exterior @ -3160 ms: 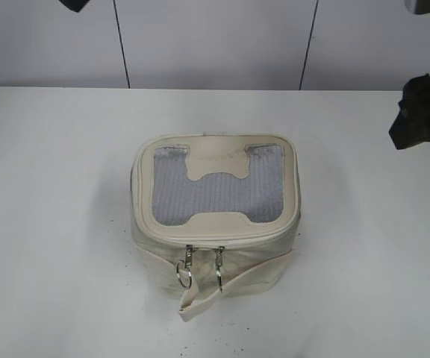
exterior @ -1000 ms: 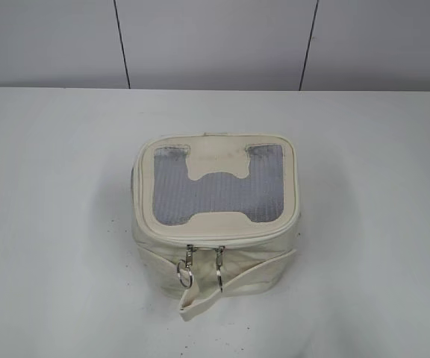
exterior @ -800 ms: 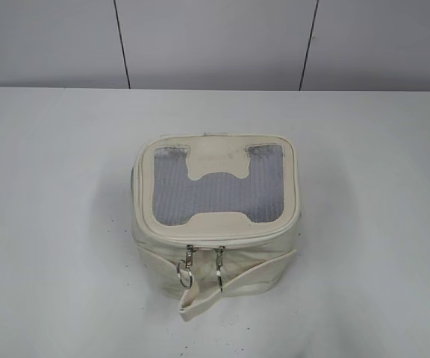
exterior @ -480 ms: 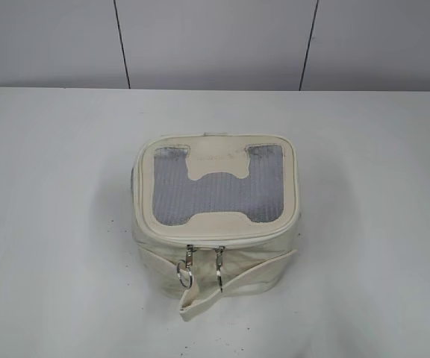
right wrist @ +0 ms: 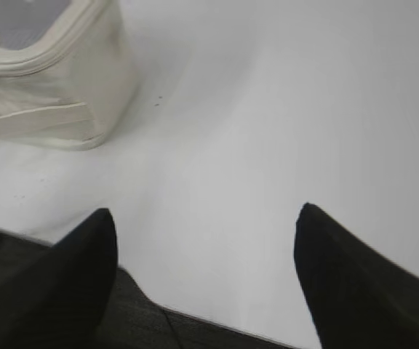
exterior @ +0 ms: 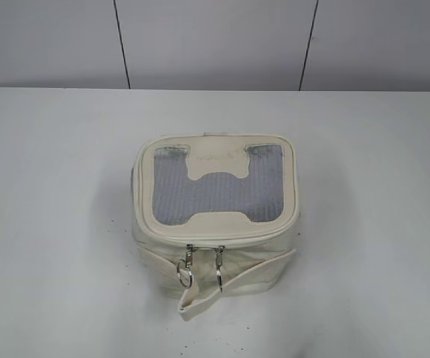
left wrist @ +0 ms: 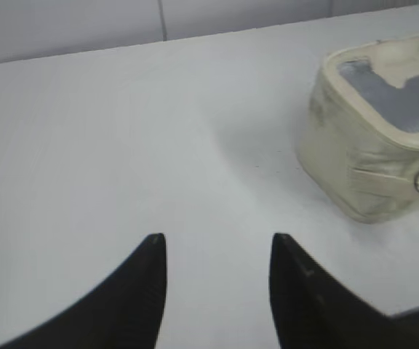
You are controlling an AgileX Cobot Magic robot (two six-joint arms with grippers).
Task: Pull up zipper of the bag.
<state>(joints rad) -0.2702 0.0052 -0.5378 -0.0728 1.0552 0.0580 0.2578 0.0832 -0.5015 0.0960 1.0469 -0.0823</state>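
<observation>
Both our arms have drawn clear of the exterior view: the dark shapes at its top left corner and right edge a few seconds back are gone, while the bag has stayed in place.

We see the white table (exterior: 51, 224) filling every view, meeting a grey panelled wall (exterior: 215, 45) behind. The bag (exterior: 216, 216), a small boxy cream thing with a grey mesh window (exterior: 219, 195) in its top panel, sits mid-table. From our left gripper (left wrist: 217, 251) it lies ahead and off to the right, well apart; from our right gripper (right wrist: 202, 218) it lies ahead and off to the left, also well apart.

Our left gripper hangs over bare table with its two dark fingers (left wrist: 140, 291) spread, nothing between them. Our right gripper stands wider apart still, fingers (right wrist: 355, 283) parted over the table's near edge, holding nothing.

A cream strap (exterior: 230, 287) runs across the bag's near face, its loose end drooping to the table. The zipper (exterior: 215, 237) traces the rim of the top panel. Its two silver ring pulls (exterior: 184, 276) hang side by side on the near face, just above the strap.
</observation>
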